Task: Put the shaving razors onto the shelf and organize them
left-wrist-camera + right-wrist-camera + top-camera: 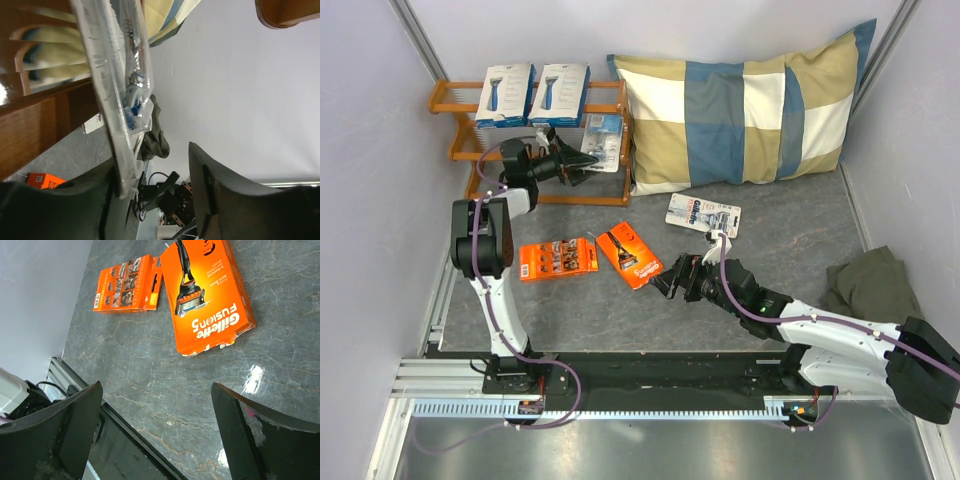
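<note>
Setting: grey marbled tabletop (790, 240) boxed in by pale walls, with a blue-and-beige checked pillow (750, 105) propped along the back.
Shelf: the orange-brown wooden rack (455, 97) stands at the upper left of the overhead view, just beside the pillow.
Top tier: one white box (506, 93) and a second white box (563, 93) stand side by side, each picturing a blue razor.
Right end of rack: a clear blister pack (605, 138) stands on edge below the top tier.
Left gripper (588, 168): jaws parted at that pack. The wrist view shows its edge against one finger, with the other finger clear of it.
Centre of table: a loose blister pack (704, 214) lies flat in front of the pillow.
Lower centre: a small orange pack (558, 258) and a larger orange pack (629, 253) lie flat, close together.
Right gripper (665, 280): jaws spread wide and holding nothing, low over the table just right of the larger orange pack.
Right edge: a crumpled olive cloth (870, 285).
</note>
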`<state>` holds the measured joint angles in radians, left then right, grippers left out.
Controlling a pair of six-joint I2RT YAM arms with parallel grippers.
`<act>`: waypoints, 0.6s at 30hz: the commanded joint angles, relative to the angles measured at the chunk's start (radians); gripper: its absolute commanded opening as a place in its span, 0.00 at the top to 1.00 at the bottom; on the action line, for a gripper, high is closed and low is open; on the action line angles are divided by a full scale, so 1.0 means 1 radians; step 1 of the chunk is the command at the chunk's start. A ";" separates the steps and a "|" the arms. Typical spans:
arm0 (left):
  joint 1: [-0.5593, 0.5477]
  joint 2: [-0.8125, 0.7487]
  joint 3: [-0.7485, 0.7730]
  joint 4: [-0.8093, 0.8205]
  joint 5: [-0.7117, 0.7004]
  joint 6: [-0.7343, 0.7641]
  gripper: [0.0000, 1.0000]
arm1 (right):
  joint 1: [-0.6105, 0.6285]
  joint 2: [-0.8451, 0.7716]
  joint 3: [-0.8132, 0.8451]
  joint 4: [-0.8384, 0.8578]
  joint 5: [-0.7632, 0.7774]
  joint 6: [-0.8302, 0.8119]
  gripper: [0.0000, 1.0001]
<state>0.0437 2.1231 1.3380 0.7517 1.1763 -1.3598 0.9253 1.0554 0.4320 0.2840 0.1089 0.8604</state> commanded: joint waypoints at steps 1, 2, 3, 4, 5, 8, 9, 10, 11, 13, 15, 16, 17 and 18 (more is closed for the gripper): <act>0.005 -0.064 -0.020 -0.119 -0.027 0.112 0.38 | -0.003 0.006 -0.003 0.030 -0.003 0.003 0.02; 0.007 -0.083 -0.032 -0.138 -0.033 0.129 0.36 | -0.003 0.005 -0.003 0.032 -0.006 0.003 0.02; 0.005 -0.090 -0.037 -0.155 -0.043 0.145 0.34 | -0.003 0.006 -0.003 0.035 -0.006 0.003 0.02; 0.007 -0.098 -0.042 -0.170 -0.047 0.174 0.31 | -0.003 0.009 -0.004 0.037 -0.008 0.006 0.02; 0.007 -0.106 -0.051 -0.198 -0.050 0.186 0.29 | -0.005 0.009 -0.007 0.040 -0.009 0.006 0.02; 0.007 -0.123 -0.071 -0.210 -0.063 0.209 0.23 | -0.003 0.011 -0.012 0.047 -0.011 0.011 0.02; 0.007 -0.126 -0.076 -0.210 -0.061 0.211 0.23 | -0.003 0.012 -0.012 0.050 -0.012 0.011 0.02; 0.007 -0.126 -0.080 -0.209 -0.063 0.214 0.21 | -0.003 0.012 -0.013 0.050 -0.012 0.011 0.02; 0.007 -0.126 -0.085 -0.209 -0.063 0.218 0.18 | -0.002 0.012 -0.013 0.050 -0.014 0.011 0.02; 0.007 -0.127 -0.088 -0.210 -0.066 0.219 0.15 | -0.005 0.011 -0.015 0.050 -0.012 0.012 0.02; 0.007 -0.129 -0.092 -0.213 -0.070 0.222 0.14 | -0.005 0.008 -0.016 0.050 -0.011 0.015 0.02; 0.005 -0.137 -0.097 -0.212 -0.073 0.223 0.13 | -0.003 0.006 -0.019 0.052 -0.012 0.014 0.02; 0.007 -0.140 -0.103 -0.213 -0.076 0.225 0.13 | -0.005 0.006 -0.021 0.053 -0.012 0.014 0.02; 0.007 -0.143 -0.108 -0.213 -0.079 0.231 0.13 | -0.005 0.008 -0.021 0.053 -0.012 0.014 0.02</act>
<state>0.0444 2.0289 1.2438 0.5468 1.1091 -1.1870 0.9253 1.0637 0.4194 0.2993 0.1017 0.8677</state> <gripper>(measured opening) 0.862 0.982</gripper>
